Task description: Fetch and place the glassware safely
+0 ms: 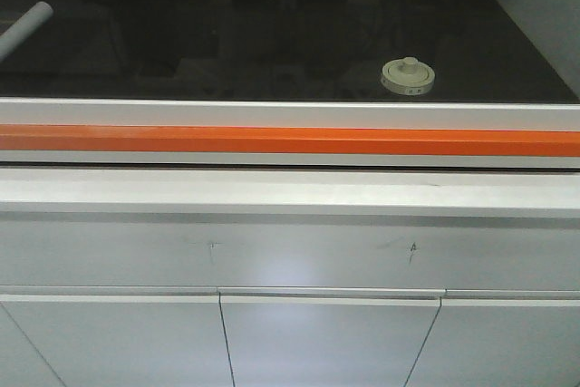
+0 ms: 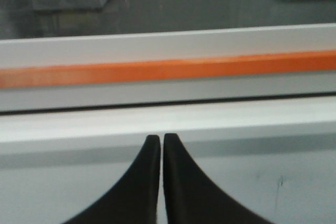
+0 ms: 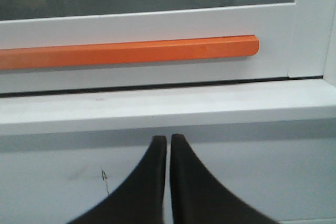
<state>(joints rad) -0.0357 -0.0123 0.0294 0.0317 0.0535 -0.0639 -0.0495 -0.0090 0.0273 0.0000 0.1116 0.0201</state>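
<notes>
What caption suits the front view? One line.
Whitish knobbed disc sits on a dark surface beyond the orange bar, white cabinets below.

- White roll [image 1: 25,24]: cut off by the front view's left edge.
- Whitish disc [image 1: 408,87]: raised knob on top; rim marks too small to read.
- Left claw [image 2: 161,140], right claw [image 3: 168,141]: bases cut off at the bottom edges.

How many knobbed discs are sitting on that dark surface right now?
1. The disc lies right of centre on the dark surface, just beyond the orange bar. Reflections further back may hide others.
</notes>
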